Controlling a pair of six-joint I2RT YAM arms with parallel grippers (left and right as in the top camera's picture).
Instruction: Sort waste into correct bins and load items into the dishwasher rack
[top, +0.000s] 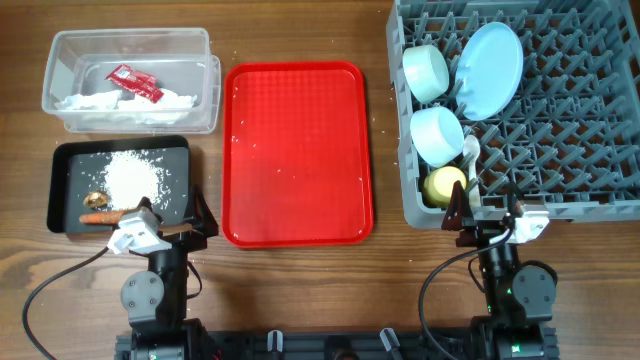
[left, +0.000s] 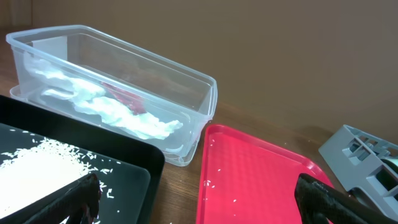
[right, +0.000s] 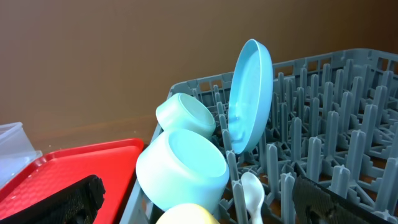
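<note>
The clear tub (top: 130, 36) holds white napkins (top: 90, 100) and the red wrapper (top: 134, 83). The black tray (top: 75, 170) holds rice (top: 133, 178), the brown lump (top: 95, 201) and the orange sausage piece (top: 98, 217). The grey rack (top: 520, 212) holds the blue plate (top: 490, 68) on edge, two mint bowls (top: 426, 72) (top: 437, 135), the yellow cup (top: 445, 185) and the white spoon (top: 470, 152). My left gripper (top: 178, 222) is open and empty at the black tray's near right corner (left: 202, 205). My right gripper (top: 487, 222) is open and empty at the rack's near edge (right: 208, 208).
A flat red tray (top: 297, 150) lies between the bins and the rack, with a few rice grains on it (left: 255, 174). Some grains lie on the wood beside it. Cables loop from both grippers' wrists back toward the arms.
</note>
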